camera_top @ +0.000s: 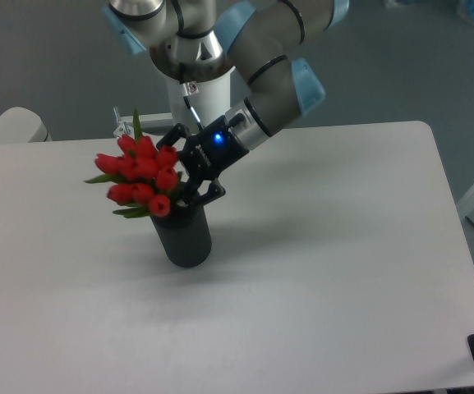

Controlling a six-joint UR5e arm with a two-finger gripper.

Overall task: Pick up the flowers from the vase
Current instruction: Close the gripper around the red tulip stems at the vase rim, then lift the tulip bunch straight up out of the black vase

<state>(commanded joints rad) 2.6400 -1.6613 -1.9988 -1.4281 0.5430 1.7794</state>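
Your gripper (184,171) sits pressed into the right side of the flowers (138,170), just above the mouth of the vase (185,235). Its black fingers (207,194) angle down and to the left, and one tip shows beside the stems at the rim. You see the fingers bracketing the base of the bunch, but the tulip heads hide the near tip — so you cannot tell whether the jaws are clamped on the stems or only standing around them. A blue light glows on the gripper's body.

You have one bunch of flowers: about nine red buds packed tightly together, with one green leaf pointing up at the top and a couple more sticking out at the left and lower left. The bunch leans to the left, hanging past the vase's left side, and its stems run down into the mouth.

You have one vase — a short black cylinder standing upright on the white table (319,271), left of the middle and nearer the far edge than the near one.

One arm (261,57) reaches down from the far edge, grey with light blue joints. A small metal bracket (121,125) sits at the far edge behind the flowers.
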